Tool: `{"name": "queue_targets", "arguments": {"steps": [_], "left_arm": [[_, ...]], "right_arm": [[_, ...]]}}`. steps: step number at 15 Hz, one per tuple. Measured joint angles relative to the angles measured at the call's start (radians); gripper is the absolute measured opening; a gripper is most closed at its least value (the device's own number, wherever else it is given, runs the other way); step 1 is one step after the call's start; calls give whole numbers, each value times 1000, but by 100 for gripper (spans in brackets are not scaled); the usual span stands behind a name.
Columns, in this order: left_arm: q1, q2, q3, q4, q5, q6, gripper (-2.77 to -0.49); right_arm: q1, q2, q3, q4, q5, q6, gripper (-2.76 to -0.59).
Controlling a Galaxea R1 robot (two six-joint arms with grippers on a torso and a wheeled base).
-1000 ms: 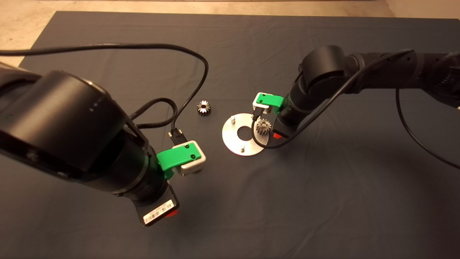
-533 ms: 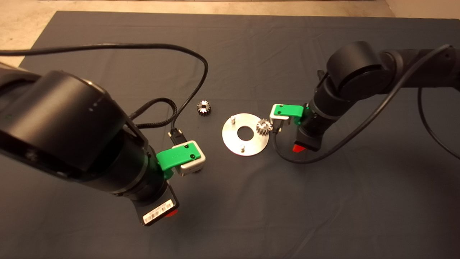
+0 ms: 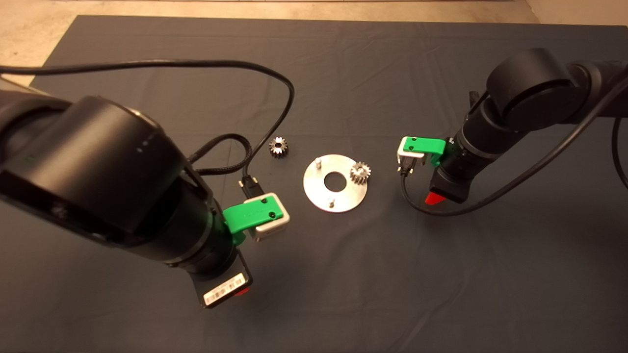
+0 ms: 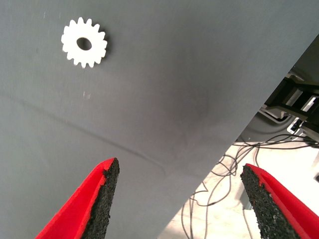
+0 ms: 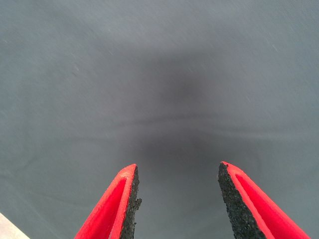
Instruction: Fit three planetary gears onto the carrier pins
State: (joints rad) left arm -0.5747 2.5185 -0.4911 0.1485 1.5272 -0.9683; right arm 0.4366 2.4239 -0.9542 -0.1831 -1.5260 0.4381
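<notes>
Robot test bench in a lab or workshop.
A dark mat (image 3: 343, 294) covers the bench; black cables (image 4: 219, 199) lie loose on a pale floor (image 3: 29, 29) beyond its edge.

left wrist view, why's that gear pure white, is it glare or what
Likely glare: in the left wrist view the gear is blown out to flat white, tooth outline and hole only; in the head view the loose gear shows just a bright glint around its hole, teeth dark; the right wrist view shows only mat with a soft dark shadow.
</notes>
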Motion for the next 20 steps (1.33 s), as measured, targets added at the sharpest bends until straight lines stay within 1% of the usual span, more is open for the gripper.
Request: {"name": "queue_targets", "arguments": {"steps": [2,3,4,7,8,9,10,11,12,13,14,15,16,17,18,19,20], "left_arm": [[0,37,-32,0,-1,35,-150],[0,58,-59,0,0,51,-150],[0,79,-83,1,0,68,-150],[0,124,-139,1,-1,116,-150],[0,134,-154,1,-1,123,-150],[0,143,-162,1,0,131,-150],[0,150,-168,1,-1,140,-150],[0,158,-173,1,-1,144,-150],[0,161,-177,1,-1,145,-150],[0,164,-177,1,-1,147,-150],[0,164,-178,1,-1,148,-150],[1,164,-182,1,0,157,-150],[4,166,-189,1,0,167,-150],[15,169,-200,2,-1,178,-150],[34,169,-214,6,-1,201,-150],[57,169,-231,15,-1,219,-150],[79,165,-245,32,0,243,-150]], "right_arm": [[4,-25,8,1,-1,0,-220],[4,-36,17,3,-3,0,-220],[6,-44,30,12,-2,0,-220],[20,-77,91,76,-1,4,-220],[27,-91,126,95,-1,7,-220],[31,-107,183,110,-3,19,-220],[36,-119,250,126,-4,30,-220],[45,-127,328,150,-3,39,-220],[55,-140,401,176,1,44,-220],[65,-159,460,192,3,51,-220],[71,-178,497,206,0,58,-220],[77,-197,521,214,-1,61,-220],[83,-208,526,218,-3,62,-220],[87,-215,527,218,-3,66,-220],[91,-221,529,220,-5,69,-220],[93,-225,532,222,-4,69,-220],[93,-227,533,225,-3,69,-220]]}}
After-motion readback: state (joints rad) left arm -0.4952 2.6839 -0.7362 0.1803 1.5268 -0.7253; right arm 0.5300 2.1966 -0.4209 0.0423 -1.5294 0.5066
